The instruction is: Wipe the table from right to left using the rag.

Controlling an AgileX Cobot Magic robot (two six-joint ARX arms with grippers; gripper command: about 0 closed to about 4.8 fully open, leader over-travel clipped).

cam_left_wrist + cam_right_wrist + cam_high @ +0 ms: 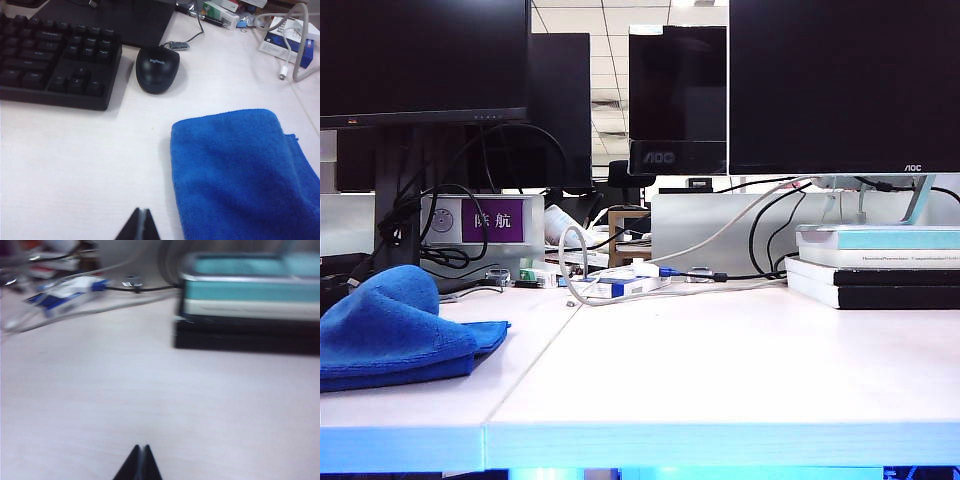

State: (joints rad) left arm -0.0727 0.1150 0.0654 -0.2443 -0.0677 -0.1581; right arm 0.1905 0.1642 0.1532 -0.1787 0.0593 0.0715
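- rag (395, 325) lay bunched on the worktop's (720, 360) left side.
- left gripper (139, 225) closed, empty, beside the rag.
- right gripper (139, 462) closed, empty, over bare worktop.

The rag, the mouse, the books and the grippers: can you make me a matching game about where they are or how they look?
Things:
1. rag
2. mouse
3. stack of books
4. left gripper and right gripper

Descriptions:
A. black, beside the keyboard
B. closed, holding nothing
C. blue and fuzzy, bunched on the left side of the table
D. at the back right of the table, pale teal one on top

Pairs: 1-C, 2-A, 3-D, 4-B
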